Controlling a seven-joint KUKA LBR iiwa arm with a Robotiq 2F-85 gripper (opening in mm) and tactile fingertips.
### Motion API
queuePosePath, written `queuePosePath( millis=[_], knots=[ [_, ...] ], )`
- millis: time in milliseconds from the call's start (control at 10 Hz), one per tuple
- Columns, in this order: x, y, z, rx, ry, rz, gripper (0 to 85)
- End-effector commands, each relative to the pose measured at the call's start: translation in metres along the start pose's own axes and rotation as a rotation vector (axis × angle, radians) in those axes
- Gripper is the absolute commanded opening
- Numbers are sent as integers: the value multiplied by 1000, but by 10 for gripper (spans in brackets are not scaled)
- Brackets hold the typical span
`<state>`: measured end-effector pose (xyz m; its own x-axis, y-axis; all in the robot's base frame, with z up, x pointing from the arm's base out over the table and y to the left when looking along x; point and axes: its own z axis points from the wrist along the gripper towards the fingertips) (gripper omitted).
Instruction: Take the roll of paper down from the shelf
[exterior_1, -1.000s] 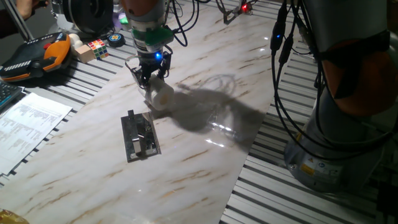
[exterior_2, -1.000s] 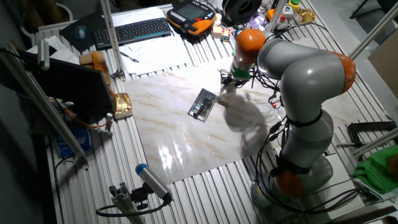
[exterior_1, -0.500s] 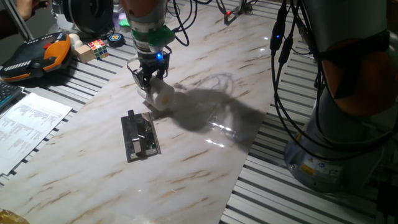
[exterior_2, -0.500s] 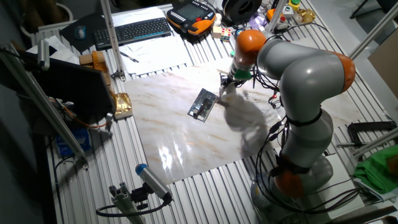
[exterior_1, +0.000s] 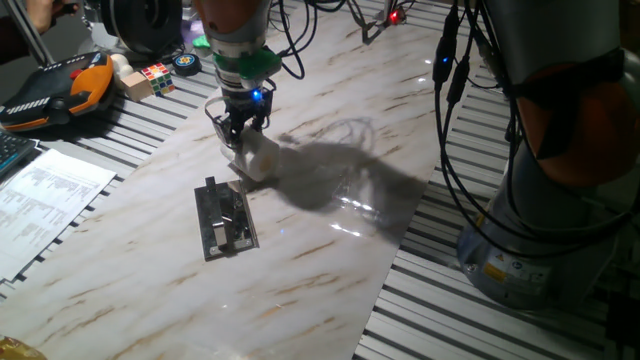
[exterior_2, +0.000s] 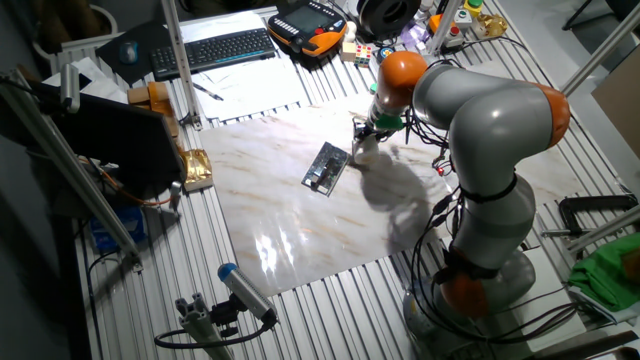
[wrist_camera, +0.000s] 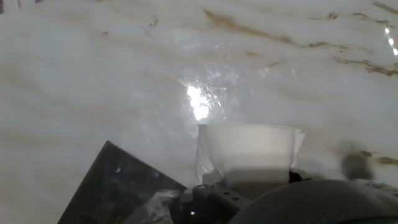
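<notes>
The gripper (exterior_1: 241, 135) has its fingers clamped on the roll of paper (exterior_1: 258, 157), which sits just beyond the shelf (exterior_1: 225, 219) on the open marble table (exterior_1: 330, 260); its axis direction is unclear.

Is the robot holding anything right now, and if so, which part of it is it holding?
Yes. The tool is shut on the roll of paper, pinching its upper end. The rest of the roll hangs below the fingers, off the shelf.
</notes>
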<state>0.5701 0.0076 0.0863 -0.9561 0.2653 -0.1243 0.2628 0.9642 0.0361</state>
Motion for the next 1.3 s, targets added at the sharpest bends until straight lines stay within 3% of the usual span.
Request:
queuePosePath(
  millis=[0,100,200,600,900,1100,1200],
  knots=[
    [0,0,0,-1,-4,7,540],
    [0,1,0,-2,-5,13,763],
    [0,1,1,-2,-7,15,850],
    [-2,4,-3,6,-17,18,850],
    [-6,9,-33,43,-20,18,850],
    [-7,19,-60,46,-7,32,827],
    [-6,26,-76,45,6,38,700]
  ],
)
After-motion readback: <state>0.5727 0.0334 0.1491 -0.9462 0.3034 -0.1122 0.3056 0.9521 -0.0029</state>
